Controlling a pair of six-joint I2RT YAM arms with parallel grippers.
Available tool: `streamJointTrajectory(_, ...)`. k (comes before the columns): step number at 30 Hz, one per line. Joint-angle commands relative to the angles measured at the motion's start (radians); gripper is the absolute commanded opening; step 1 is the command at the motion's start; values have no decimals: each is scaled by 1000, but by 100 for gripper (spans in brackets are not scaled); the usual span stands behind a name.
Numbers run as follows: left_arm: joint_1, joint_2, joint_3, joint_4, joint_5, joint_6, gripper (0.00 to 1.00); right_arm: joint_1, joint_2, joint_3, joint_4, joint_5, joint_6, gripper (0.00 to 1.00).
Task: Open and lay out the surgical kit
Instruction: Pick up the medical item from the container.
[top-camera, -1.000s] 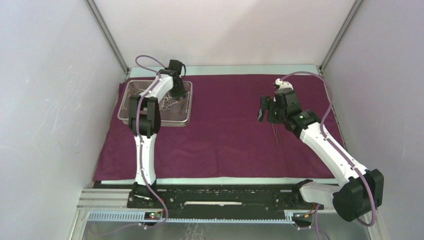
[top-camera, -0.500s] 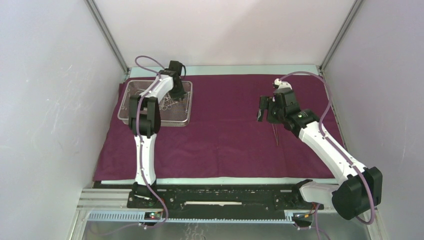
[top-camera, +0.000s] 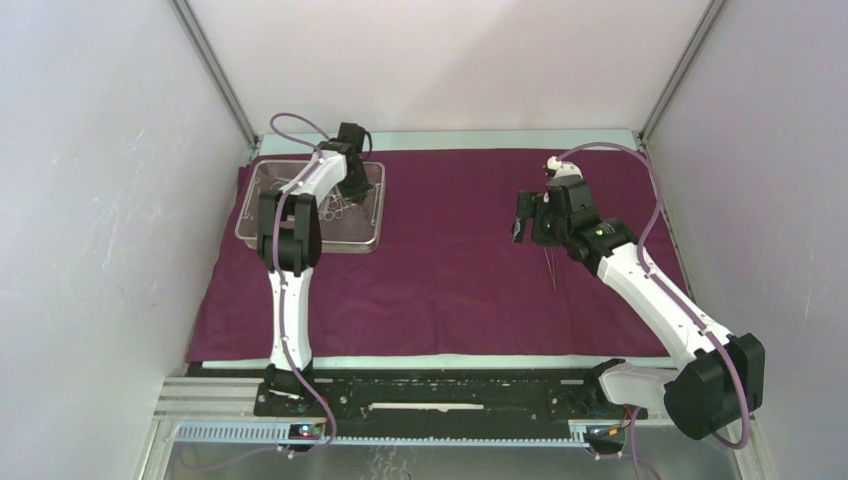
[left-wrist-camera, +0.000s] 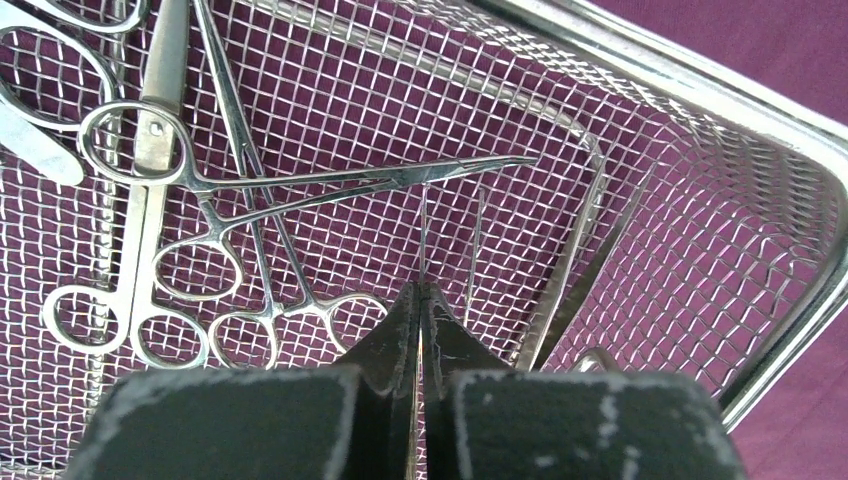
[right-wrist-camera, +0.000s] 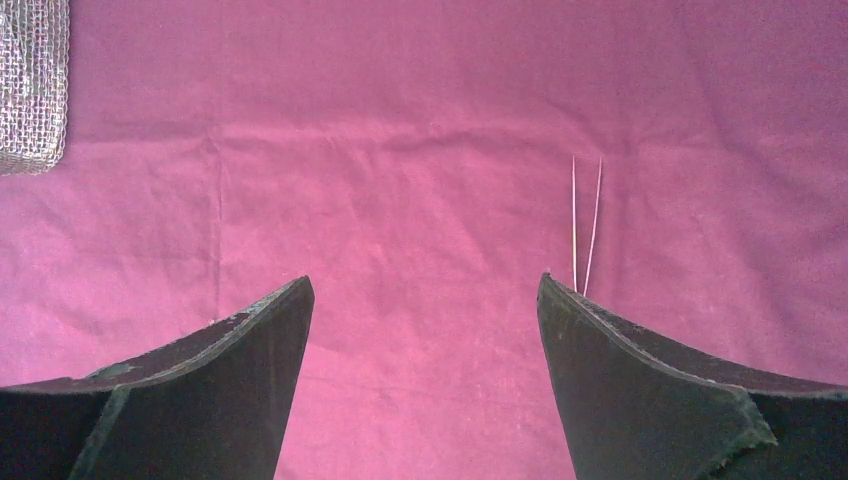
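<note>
The maroon cloth wrap (top-camera: 450, 270) lies spread flat over the table. At its back left stands the wire-mesh tray (top-camera: 262, 236), rim (left-wrist-camera: 700, 85). My left gripper (top-camera: 347, 195) reaches down into it. Its fingers (left-wrist-camera: 420, 290) are shut on one thin steel prong of a pair of tweezers (left-wrist-camera: 422, 230); the other prong runs just to the right. Forceps (left-wrist-camera: 330, 185) and scissors (left-wrist-camera: 140, 200) lie crossed in the tray to the left. My right gripper (top-camera: 530, 222) hovers open over the cloth (right-wrist-camera: 400, 150), jaws (right-wrist-camera: 425, 285) empty. Another pair of tweezers (right-wrist-camera: 585, 220) lies on the cloth by its right finger.
White enclosure walls stand close on the left, right and back. A corner of the mesh tray (right-wrist-camera: 30, 80) shows at the upper left of the right wrist view. The arms' base rail (top-camera: 430, 395) runs along the near edge.
My left gripper's fingers have closed inside the tray, pinching the thin prong. The right gripper has drifted slightly to the left and stays open.
</note>
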Motion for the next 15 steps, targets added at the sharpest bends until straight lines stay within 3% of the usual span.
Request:
streamJointTrajectory(1,22,-55,-13,15,-48,4,0,12,-27,8,17,-4,11,92)
streamJointTrajectory(15,62,-233,11,-32,-132,59,0,57,-27,29,35,-11,33,92)
